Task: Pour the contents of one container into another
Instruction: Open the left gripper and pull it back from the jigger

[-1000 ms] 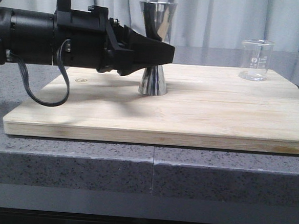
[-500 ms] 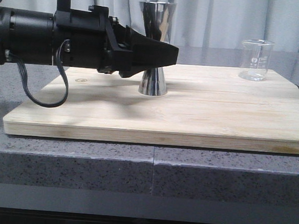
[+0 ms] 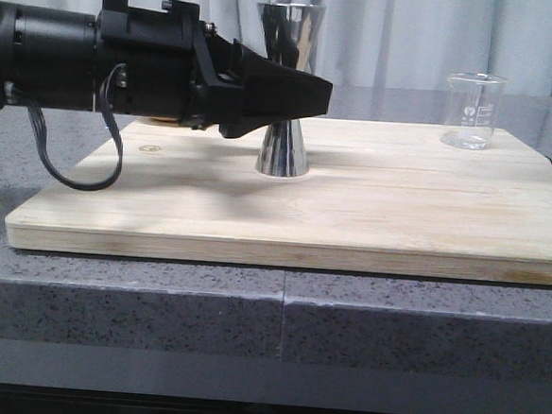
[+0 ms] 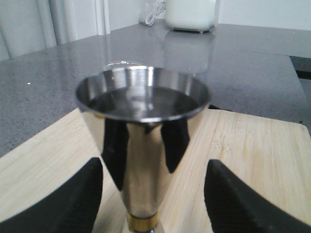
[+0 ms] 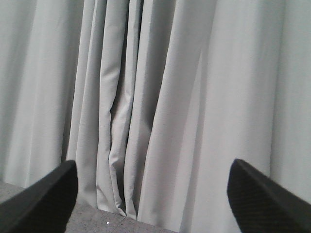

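Here the beaker (image 3: 473, 110) stands upright at the far right corner of the board (image 3: 351, 222), well apart from the left gripper (image 3: 303, 97) and touched by nothing; a little clear liquid seems to lie in its bottom, though that is hard to tell. The jigger (image 3: 287, 89) stands upright near the board's middle, and the left gripper reaches in level from the left with its fingers (image 4: 63, 201) on either side of the jigger's waist. In the left wrist view both fingers flank the steel stem with a clear gap on each side, so the jaws are open and hold nothing. The jigger's upper cup holds liquid close to the rim. The beaker sits far off to the right, and the left gripper will probably draw back to the left next, leaving the jigger standing where it is.

The right gripper (image 5: 150, 194) is spread wide and empty, facing only the curtain (image 5: 155, 97), well away from both vessels.
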Tool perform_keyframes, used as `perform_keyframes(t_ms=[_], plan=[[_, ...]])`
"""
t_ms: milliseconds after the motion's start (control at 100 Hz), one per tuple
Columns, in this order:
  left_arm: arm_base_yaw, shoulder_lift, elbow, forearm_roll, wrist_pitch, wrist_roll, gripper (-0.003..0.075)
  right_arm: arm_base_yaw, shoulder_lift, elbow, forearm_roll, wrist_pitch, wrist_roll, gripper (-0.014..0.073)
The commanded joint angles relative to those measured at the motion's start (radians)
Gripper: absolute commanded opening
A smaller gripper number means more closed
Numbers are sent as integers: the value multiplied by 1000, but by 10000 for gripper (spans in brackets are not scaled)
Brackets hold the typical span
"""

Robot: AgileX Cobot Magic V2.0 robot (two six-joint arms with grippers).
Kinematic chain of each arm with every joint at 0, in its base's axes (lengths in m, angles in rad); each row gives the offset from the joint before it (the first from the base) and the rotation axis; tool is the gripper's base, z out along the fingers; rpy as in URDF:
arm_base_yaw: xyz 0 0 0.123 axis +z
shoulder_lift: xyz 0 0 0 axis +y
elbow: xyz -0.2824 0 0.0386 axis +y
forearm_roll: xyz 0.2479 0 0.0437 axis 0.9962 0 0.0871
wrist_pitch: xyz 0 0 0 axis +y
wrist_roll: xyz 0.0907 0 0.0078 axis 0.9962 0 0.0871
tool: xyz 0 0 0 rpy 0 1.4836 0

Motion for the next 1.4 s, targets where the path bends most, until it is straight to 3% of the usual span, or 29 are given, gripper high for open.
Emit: perform_keyframes(t_ms=[0, 810, 1390], plan=[[2, -67, -22, -19, -32, -2, 428, -2, -33, -21, -1, -66, 2, 568], [21, -73, -22, -12, 3, -15, 428, -2, -33, -21, -1, -66, 2, 568], [48, -113, -22, 65, -12, -111, 429, -2, -33, -21, -1, -66, 2, 568]])
